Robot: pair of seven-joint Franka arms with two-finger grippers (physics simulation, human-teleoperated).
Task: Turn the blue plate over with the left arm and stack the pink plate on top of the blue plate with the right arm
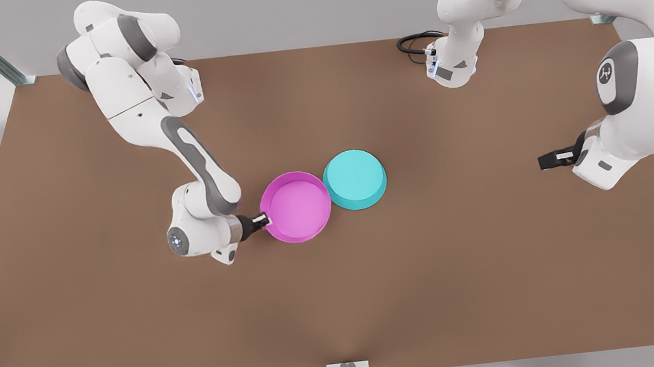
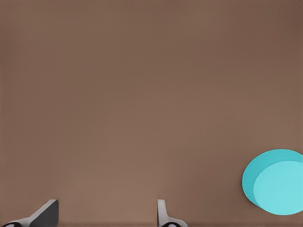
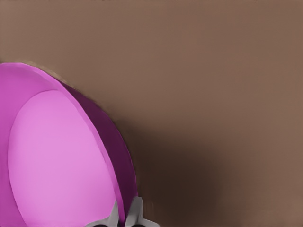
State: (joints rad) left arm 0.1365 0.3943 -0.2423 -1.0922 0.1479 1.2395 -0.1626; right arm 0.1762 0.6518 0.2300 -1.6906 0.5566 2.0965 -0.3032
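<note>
Plates sit together near the middle of your brown tabletop (image 1: 135, 325), and the round shallow turquoise-cyan plate (image 1: 354, 179) serves as the landmark. It lies upside down, flat bottom up and rim on the table. You also see it in the left wrist view (image 2: 274, 182), bottom facing up.

Just beside the cyan plate, on its side toward the front view's left, is the round shallow magenta-pink plate (image 1: 296, 206), rim up and hollow open to you. The two rims look touching or almost so; you cannot tell which. The right wrist view (image 3: 57, 156) shows its hollow and outer wall.

Your right gripper (image 1: 262, 219) is at the pink plate's rim on the side farthest from the cyan plate. In the right wrist view its fingertips (image 3: 124, 218) pinch the rim, one inside the wall and one outside, so it is clenched on the pink plate. Whether the plate is lifted off the table you cannot tell.

Your left gripper (image 1: 546, 160) waits well apart from the cyan plate, toward the front view's right, above bare table. In the left wrist view its fingers (image 2: 45, 213) stand wide apart, released and holding nothing.
</note>
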